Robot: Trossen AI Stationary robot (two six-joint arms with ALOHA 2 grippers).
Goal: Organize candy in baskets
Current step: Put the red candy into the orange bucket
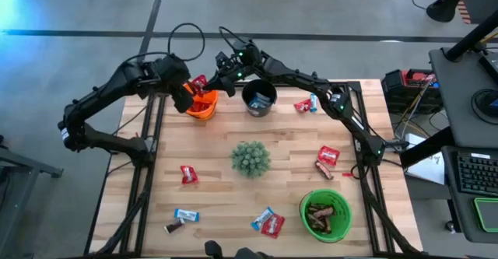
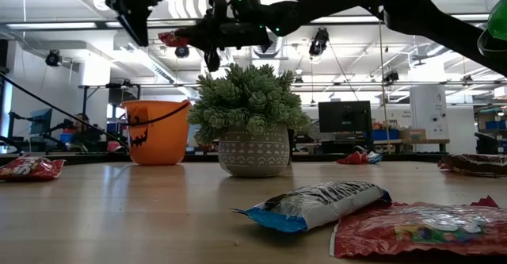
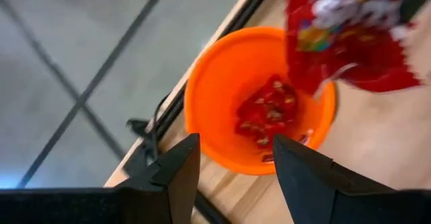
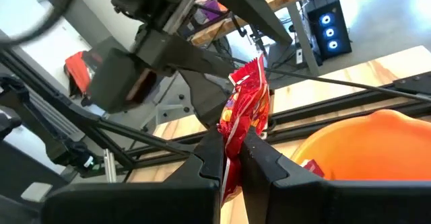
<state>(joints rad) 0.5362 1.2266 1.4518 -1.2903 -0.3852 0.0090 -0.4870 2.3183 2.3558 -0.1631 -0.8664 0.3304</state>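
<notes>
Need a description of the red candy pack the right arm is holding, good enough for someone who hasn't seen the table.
Start at the orange basket at the table's far left edge, the one with red candy already inside. Directly above its rim, the right end effector is shut on a red candy pack, which hangs in the air. Every other red pack lies flat on the table or sits inside a basket; this one alone is lifted.

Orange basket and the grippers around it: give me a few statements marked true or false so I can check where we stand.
1. The right gripper is shut on a red candy. True.
2. The orange basket is empty. False: red candy lies inside it.
3. The left gripper holds a candy. False: its jaws are open and empty, above the orange basket.
4. The green basket holds brown candy. True.
5. The plant stands in the black basket. False: it stands on the table, mid-table.
</notes>
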